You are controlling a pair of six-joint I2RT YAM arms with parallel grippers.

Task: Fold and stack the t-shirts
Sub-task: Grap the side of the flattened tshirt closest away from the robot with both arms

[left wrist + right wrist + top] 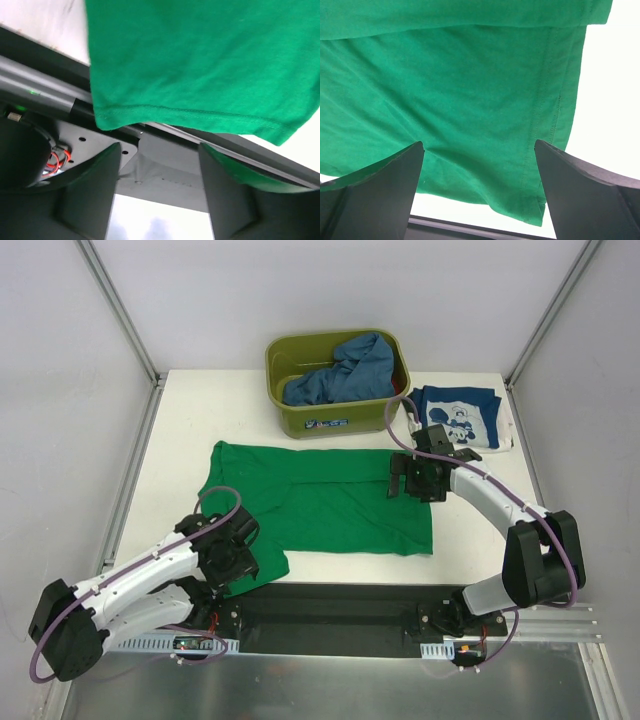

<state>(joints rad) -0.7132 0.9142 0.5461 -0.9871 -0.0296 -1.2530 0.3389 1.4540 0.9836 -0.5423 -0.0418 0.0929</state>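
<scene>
The bright green t-shirt (320, 500) lies on the white table with its far side folded over. My left gripper (232, 558) is open and empty at the shirt's near-left corner; in the left wrist view its jaws (160, 200) stand apart just short of the green hem (200, 65). My right gripper (408, 480) is open above the shirt's right side; in the right wrist view its jaws (480, 185) stand wide apart over the green cloth (470, 90) near a stitched edge. The navy printed t-shirt (460, 418) lies folded at the back right. The mid-blue t-shirt (340, 370) is bunched in the tub.
The olive-green tub (330, 420) stands at the back middle of the table. A black base rail (340, 615) runs along the near edge and also shows in the left wrist view (45, 95). Grey walls close in both sides.
</scene>
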